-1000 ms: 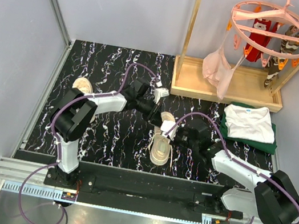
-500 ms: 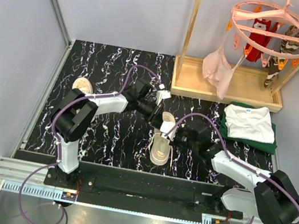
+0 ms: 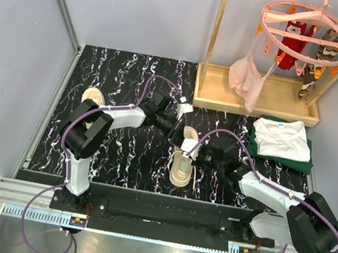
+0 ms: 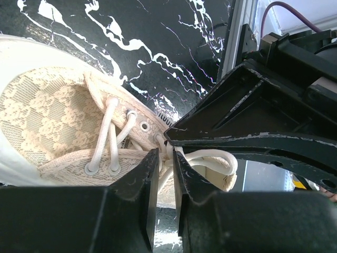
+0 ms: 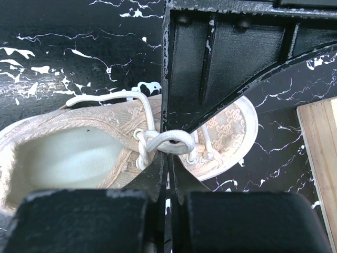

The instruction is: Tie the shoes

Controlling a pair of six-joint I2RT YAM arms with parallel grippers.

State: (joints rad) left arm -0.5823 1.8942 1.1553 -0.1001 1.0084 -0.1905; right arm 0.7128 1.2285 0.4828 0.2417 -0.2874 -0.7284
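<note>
Shoe (image 3: 181, 166): tabletop (image 3: 119, 150) centre, long axis 12–6 o'clock. Left end effector (image 4: 166, 158) at shoe's 12, slightly open around lace (image 4: 109, 129). Right end effector (image 5: 167, 150) at shoe's 3, clamped on lace loop (image 5: 163, 138). Both equally near. Second shoe (image 3: 94, 96): 9 o'clock, well apart.

The table (image 3: 112, 149) is black with white marble veins and runs from the arm bases to the back wall. One shoe (image 3: 180, 168) lies on it directly beneath the left gripper (image 4: 164, 158) and the right gripper (image 5: 168, 161), which meet over its laced part. The other shoe (image 3: 94, 95) lies well apart from both, far out on the left gripper's side, near the table's left edge. Beyond the grippers, toward the back right, a wooden rack (image 3: 258, 106) stands on the table. A folded green cloth (image 3: 280, 163) lies on the right gripper's outer side, just in front of the rack.
</note>
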